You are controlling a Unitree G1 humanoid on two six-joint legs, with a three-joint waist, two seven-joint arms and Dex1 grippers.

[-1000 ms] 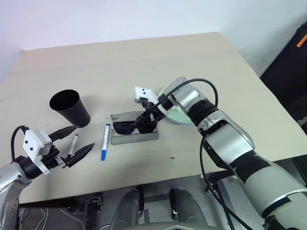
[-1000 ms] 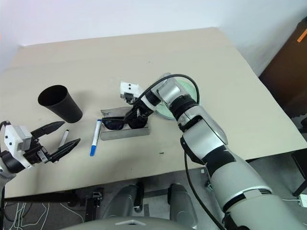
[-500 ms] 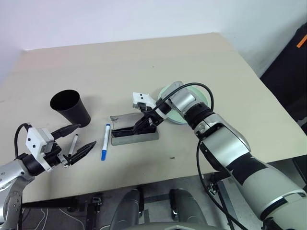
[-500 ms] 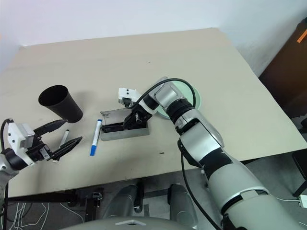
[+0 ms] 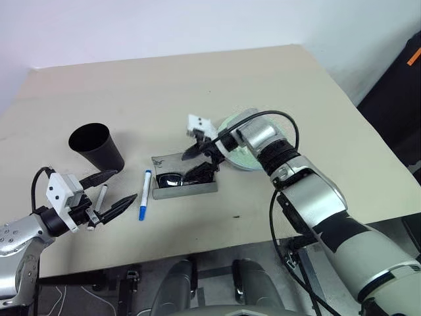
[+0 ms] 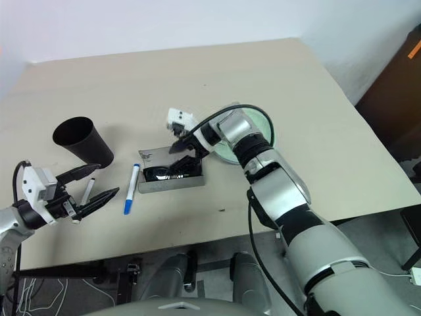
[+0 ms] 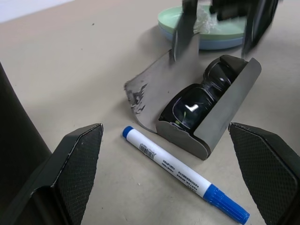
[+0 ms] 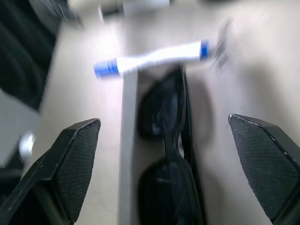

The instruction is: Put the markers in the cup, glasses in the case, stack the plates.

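Observation:
The black sunglasses lie inside the open grey case, whose lid stands up, tilted back. My right gripper hovers just above them, open and holding nothing. A blue-capped marker lies left of the case. The smaller marker is further left, under the open fingers of my left gripper. The black cup stands upright behind it. A mint green plate rests on a light blue one behind the case, partly hidden by my right arm.
A crumpled white tissue sits on the top plate. The beige table runs wide behind the objects. Its front edge is close below the case and the markers. A dark cabinet stands off the table's right side.
My right gripper has opened and lifted off the sunglasses, which now lie in the case. The left gripper has stayed near the small marker.

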